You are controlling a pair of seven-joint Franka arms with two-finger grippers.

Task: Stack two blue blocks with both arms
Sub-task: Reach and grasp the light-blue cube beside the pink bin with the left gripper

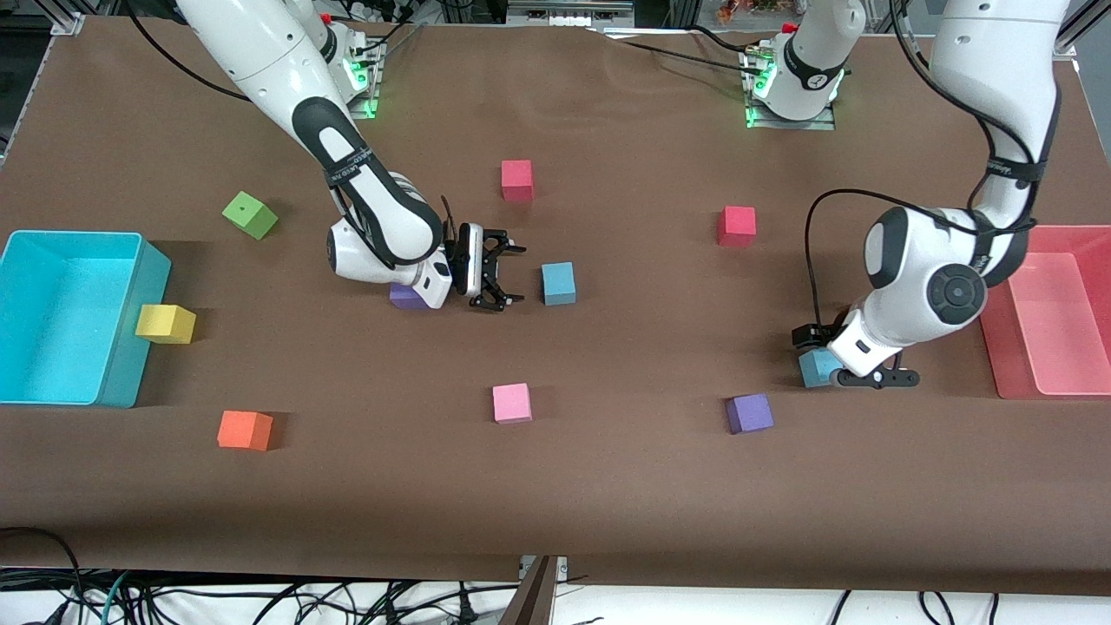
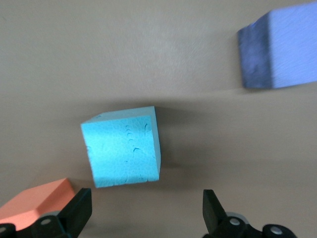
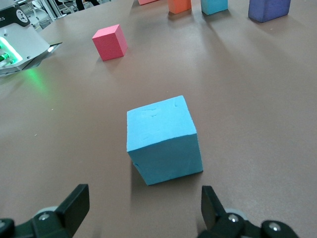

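On the brown tabletop [image 1: 608, 486]: small foam cubes lie well apart, with matte, slightly pitted faces.
First blue block [image 1: 558, 283]: near the middle, flat on the tabletop, sharp square edges.
Right claw [image 1: 507, 273]: just beside this block, tilted toward it, fingers wide open, holding nothing.
Second blue block [image 1: 816, 366]: toward the left arm's end, near a purple cube [image 1: 749, 413].
Left claw [image 1: 855, 356]: low over the second block, fingers [image 2: 79, 210] spread wider than the cube, not touching it.

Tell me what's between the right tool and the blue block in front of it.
Only bare table: in the right wrist view the right tool, open, faces the blue block.
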